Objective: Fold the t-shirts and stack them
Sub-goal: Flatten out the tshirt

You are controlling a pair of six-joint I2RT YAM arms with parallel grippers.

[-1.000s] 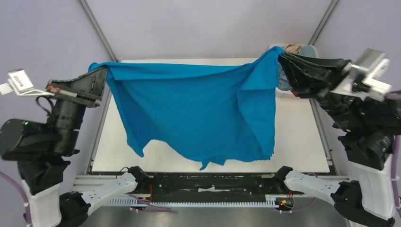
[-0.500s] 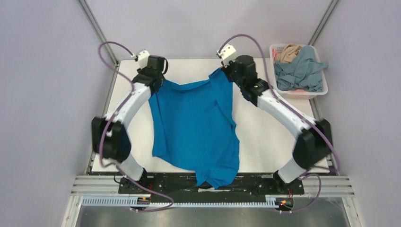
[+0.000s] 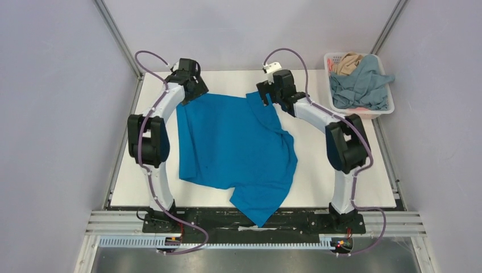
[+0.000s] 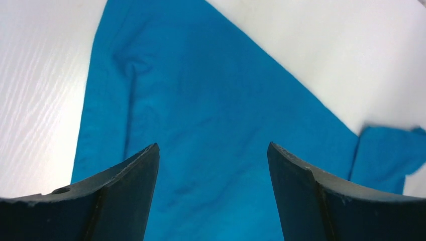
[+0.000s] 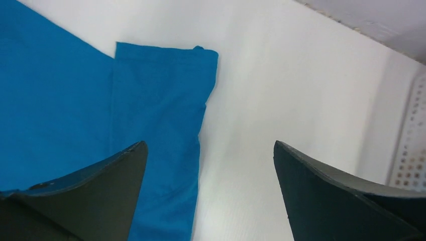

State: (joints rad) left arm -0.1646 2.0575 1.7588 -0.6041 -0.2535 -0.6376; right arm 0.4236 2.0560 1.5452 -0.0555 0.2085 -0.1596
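The vivid blue t-shirt lies spread on the white table, its lower part crumpled and one corner hanging over the near edge. My left gripper hovers open over the shirt's far left corner; in the left wrist view the left gripper has only blue cloth beneath its fingers. My right gripper is open at the far right corner; in the right wrist view the right gripper straddles the shirt's edge and bare table. A grey-blue t-shirt and a tan t-shirt sit in the basket.
The white slotted basket stands at the table's far right corner, and its wall shows at the right edge of the right wrist view. Bare white table lies to the right of the blue shirt and along its left side.
Both grippers have let go of the blue shirt and opened. The shirt, held up stretched between them a second ago, now lies on the table, spread wider than half a second ago.
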